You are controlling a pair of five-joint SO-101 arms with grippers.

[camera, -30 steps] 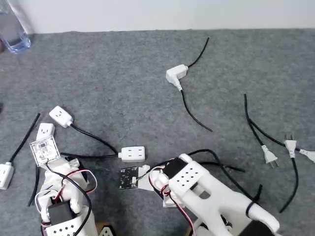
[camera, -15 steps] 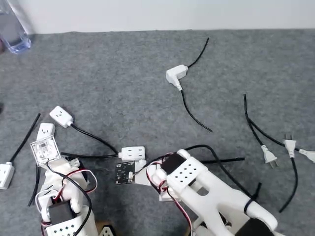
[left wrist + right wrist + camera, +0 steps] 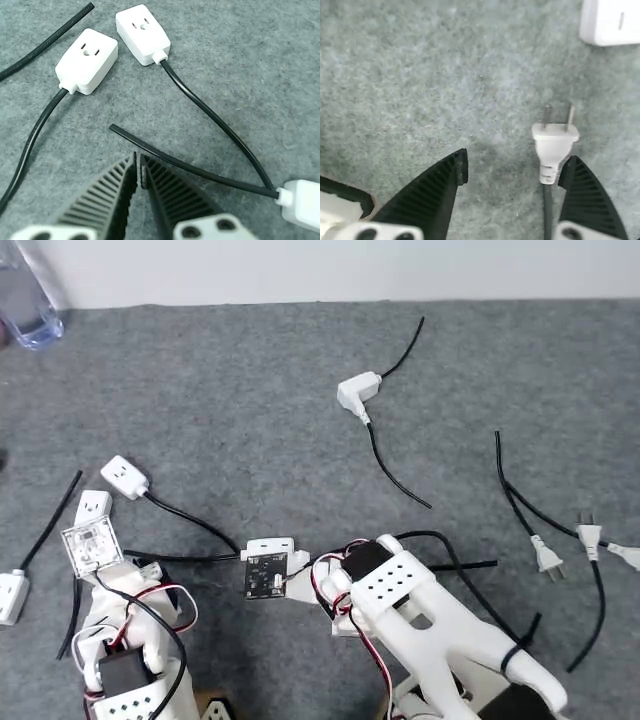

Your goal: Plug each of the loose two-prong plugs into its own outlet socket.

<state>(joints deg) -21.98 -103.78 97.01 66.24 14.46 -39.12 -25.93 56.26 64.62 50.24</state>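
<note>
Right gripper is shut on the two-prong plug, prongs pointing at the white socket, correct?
No, it is not shut. The right wrist view shows the right gripper open, the two-prong plug lying loose on the carpet between its fingers, prongs pointing at the white socket.

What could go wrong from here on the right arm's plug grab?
1. The plug lies off centre in the open right gripper, close to one finger; closing may twist it, so the prongs miss.
2. The outlet ahead lies loose on the carpet, held by nothing; a push may just slide it.
3. A black cable curves around the right arm; it may snag.
</note>
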